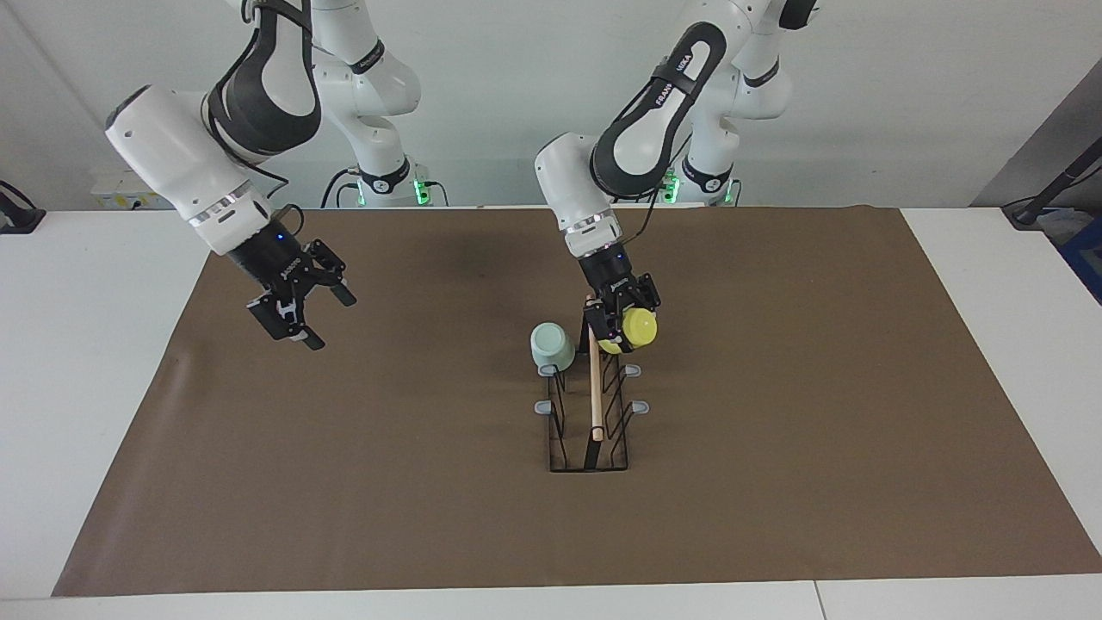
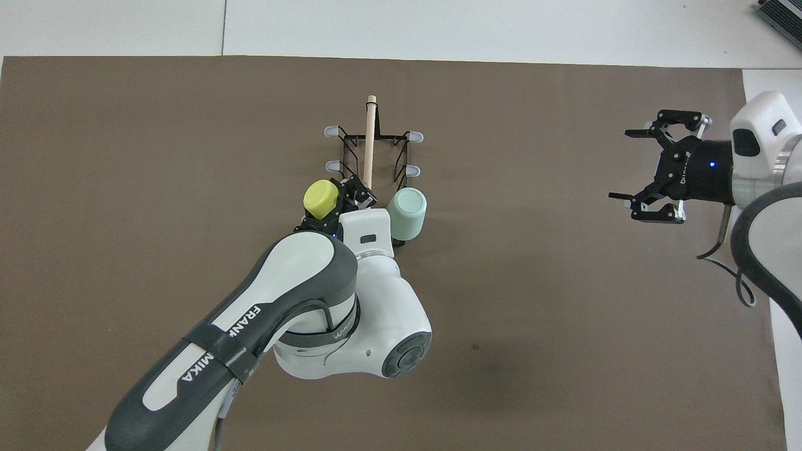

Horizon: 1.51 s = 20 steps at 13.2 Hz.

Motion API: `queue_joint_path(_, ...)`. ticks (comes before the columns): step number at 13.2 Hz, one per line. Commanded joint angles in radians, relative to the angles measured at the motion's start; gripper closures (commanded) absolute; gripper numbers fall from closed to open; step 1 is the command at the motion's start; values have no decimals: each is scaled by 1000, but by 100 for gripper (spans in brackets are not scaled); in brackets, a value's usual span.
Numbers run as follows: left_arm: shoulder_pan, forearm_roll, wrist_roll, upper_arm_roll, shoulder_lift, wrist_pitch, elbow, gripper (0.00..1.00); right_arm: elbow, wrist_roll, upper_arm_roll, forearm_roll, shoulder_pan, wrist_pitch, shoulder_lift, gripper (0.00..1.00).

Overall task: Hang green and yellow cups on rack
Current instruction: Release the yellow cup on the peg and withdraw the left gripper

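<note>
Left gripper [image 1: 622, 323] is clamped on the yellow cup [image 1: 639, 329] at the rack [image 1: 594, 405]; beside it, the mint green cup [image 1: 552, 344] hangs on a prong. Right gripper [image 1: 303, 308] waits spread apart over the brown mat [image 1: 775, 448].

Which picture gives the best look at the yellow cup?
The overhead view: the yellow cup shows most of its round base, with only an edge behind the left gripper. In the facing view, the cup is more covered by that gripper.
</note>
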Motion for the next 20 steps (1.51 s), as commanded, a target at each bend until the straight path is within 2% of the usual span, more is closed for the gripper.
queue_joint_path(1, -4, 7, -20, 1, 7, 1, 16, 0, 35, 136, 8, -166, -15, -36, -8, 0)
queue_joint_path(6, 19, -56, 11, -2, -31, 15, 36, 0, 56, 500, 26, -470, 4, -38, -16, 0)
queue_joint_path(8, 36, -64, 107, -2, -36, 16, 39, 0, 56, 634, 26, -528, 34, -49, -19, 0)
queue_joint_path(12, 69, -241, 519, 43, -47, 111, 89, 0, 60, 990, 29, -672, 91, -119, -50, 0)
queue_joint_path(14, 71, -346, 731, 86, -47, 122, 124, 0, 69, 1131, 29, -686, 105, -159, -67, 0)
queue_joint_path(17, 105, -550, 1107, 124, -51, 120, 167, 0, 174, 1268, 29, -690, 104, -293, -54, 0)
queue_joint_path(20, 114, -738, 1415, 191, -100, 116, 171, 0, 254, 1397, 32, -686, 104, -429, -53, 0)
